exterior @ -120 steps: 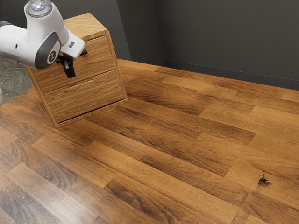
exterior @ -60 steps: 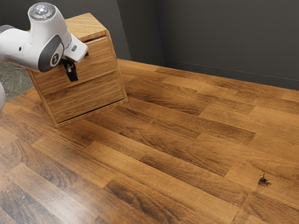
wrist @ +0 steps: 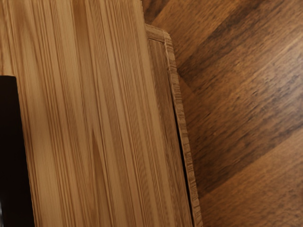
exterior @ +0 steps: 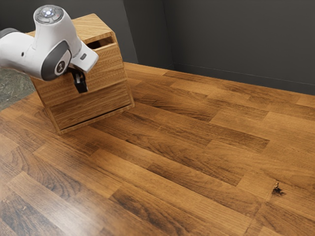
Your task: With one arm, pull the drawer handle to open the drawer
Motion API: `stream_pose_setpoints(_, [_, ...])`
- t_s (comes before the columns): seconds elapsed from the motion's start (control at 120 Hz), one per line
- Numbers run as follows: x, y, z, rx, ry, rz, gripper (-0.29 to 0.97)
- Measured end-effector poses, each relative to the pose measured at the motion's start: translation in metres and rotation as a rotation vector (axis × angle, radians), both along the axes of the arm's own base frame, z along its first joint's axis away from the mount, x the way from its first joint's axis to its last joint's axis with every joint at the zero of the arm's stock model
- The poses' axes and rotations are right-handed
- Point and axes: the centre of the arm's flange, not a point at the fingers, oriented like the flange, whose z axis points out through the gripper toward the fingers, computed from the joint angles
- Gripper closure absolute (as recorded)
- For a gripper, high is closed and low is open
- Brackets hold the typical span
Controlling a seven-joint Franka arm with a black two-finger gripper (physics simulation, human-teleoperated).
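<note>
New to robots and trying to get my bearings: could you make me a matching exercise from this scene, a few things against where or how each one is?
Things
1. top drawer of the light wooden cabinet
2. bottom drawer of that cabinet
3. small dark mark on the brown wooden floor
4. white robot arm

Place or state
A. near the exterior view's lower right
B. slid partly out
C. comes in from the exterior view's left
D. flush, shut

Pairs: 1-B, 2-D, 3-A, 4-C
</note>
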Motion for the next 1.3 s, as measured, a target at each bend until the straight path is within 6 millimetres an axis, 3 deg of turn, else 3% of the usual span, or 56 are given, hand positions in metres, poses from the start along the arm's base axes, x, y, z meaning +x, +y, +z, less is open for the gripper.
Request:
stream_pose_setpoints(0.175, [-0.003, -0.020, 0.004, -0.001, 0.004, -0.023, 0.14])
stream_pose_setpoints(0.458, [-0.007, -0.045, 0.005, -0.005, 0.012, -0.050, 0.03])
stream_pose_setpoints(0.692, [-0.016, -0.064, 0.012, -0.010, 0.009, -0.066, 0.13])
stream_pose_setpoints(0.858, [-0.017, -0.066, 0.010, -0.017, 0.014, -0.065, 0.07])
stream_pose_setpoints(0.967, [-0.020, -0.071, 0.016, -0.020, 0.008, -0.068, 0.19])
stream_pose_setpoints(1.008, [-0.020, -0.073, 0.016, -0.021, 0.009, -0.070, 0.12])
stream_pose_setpoints(1.067, [-0.020, -0.073, 0.015, -0.025, 0.014, -0.068, 0.13])
stream_pose_setpoints(1.3, [-0.021, -0.074, 0.005, -0.041, 0.027, -0.062, -0.01])
